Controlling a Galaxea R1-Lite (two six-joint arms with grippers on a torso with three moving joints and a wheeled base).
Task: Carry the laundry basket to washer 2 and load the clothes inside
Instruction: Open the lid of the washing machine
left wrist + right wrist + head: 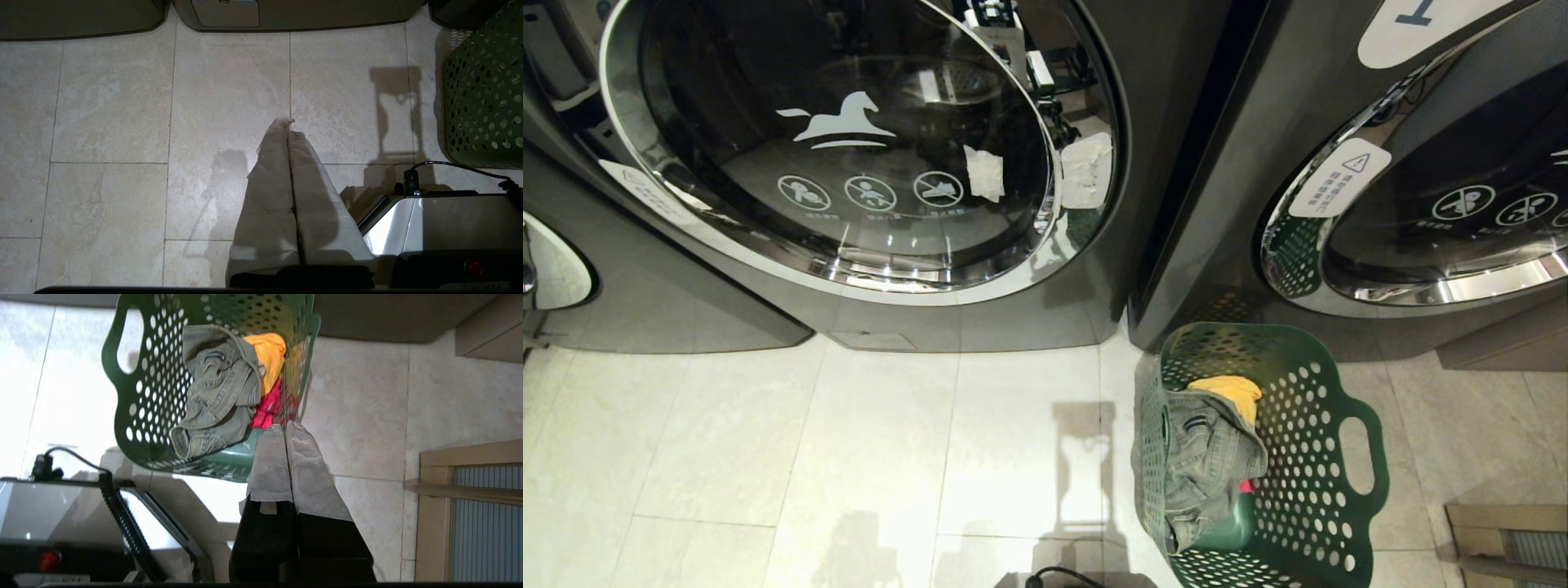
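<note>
basket: the laundry basket (1327,457) sits on the floor (849,457) by the washers, clothes (1209,465) inside
left gripper (289,126): fingers pressed together, empty, over tiles
right gripper (284,428): fingers together, empty, near basket rim

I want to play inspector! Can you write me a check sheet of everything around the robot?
Surface: pale stone floor tiles, bare.
Job's things: dark green perforated plastic basket on the floor by two dark grey washers, doors closed; grey-green denim trousers, yellow cloth, red-pink cloth inside.
Clutter: nothing seen.
Grippers: left gripper and right gripper, fingers shut, empty.
Cables: black cable on robot base.
Surroundings: wooden frame.
</note>
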